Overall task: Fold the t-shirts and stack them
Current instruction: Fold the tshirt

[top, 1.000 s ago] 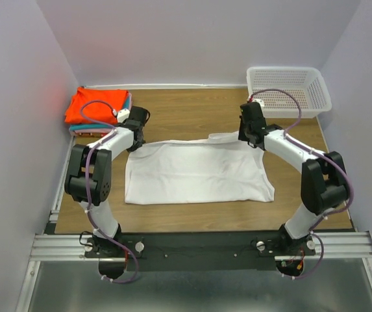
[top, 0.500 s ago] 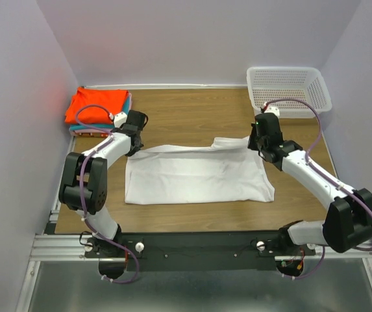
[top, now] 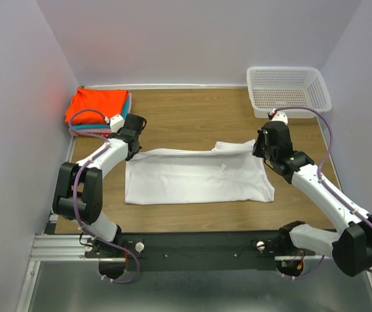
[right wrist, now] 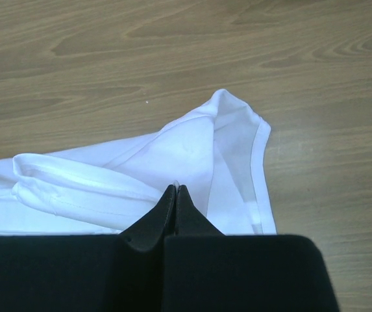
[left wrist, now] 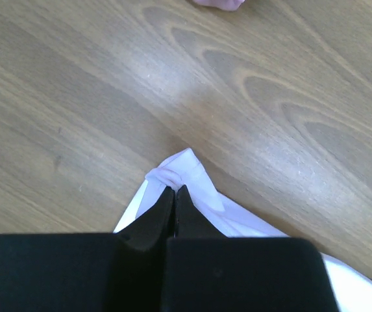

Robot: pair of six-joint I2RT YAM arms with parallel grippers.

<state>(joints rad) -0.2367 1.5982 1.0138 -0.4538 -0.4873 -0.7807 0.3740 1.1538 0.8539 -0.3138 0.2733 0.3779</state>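
Observation:
A plain white t-shirt [top: 195, 181] lies spread on the wooden table, its far edge bunched and lifted. My left gripper [top: 132, 151] is shut on the shirt's far left corner; in the left wrist view the closed tips [left wrist: 174, 188] pinch a knot of white cloth [left wrist: 189, 170]. My right gripper [top: 258, 148] is shut on the far right part; its tips [right wrist: 175, 187] nip a fold of the white t-shirt [right wrist: 192, 146]. A stack of folded t-shirts [top: 98, 106], orange-red on top with teal under it, sits at the far left corner.
A white plastic mesh basket [top: 288, 90] stands at the far right corner. Bare wood table [top: 198, 120] lies between the stack and the basket. Pale grey walls close in the left, right and far sides. A pink scrap [left wrist: 219, 3] shows at the left wrist view's top edge.
Both grippers have moved toward the near side, dragging the white shirt's far edge with them. The right arm has stretched out and risen; the left arm has also risen slightly.

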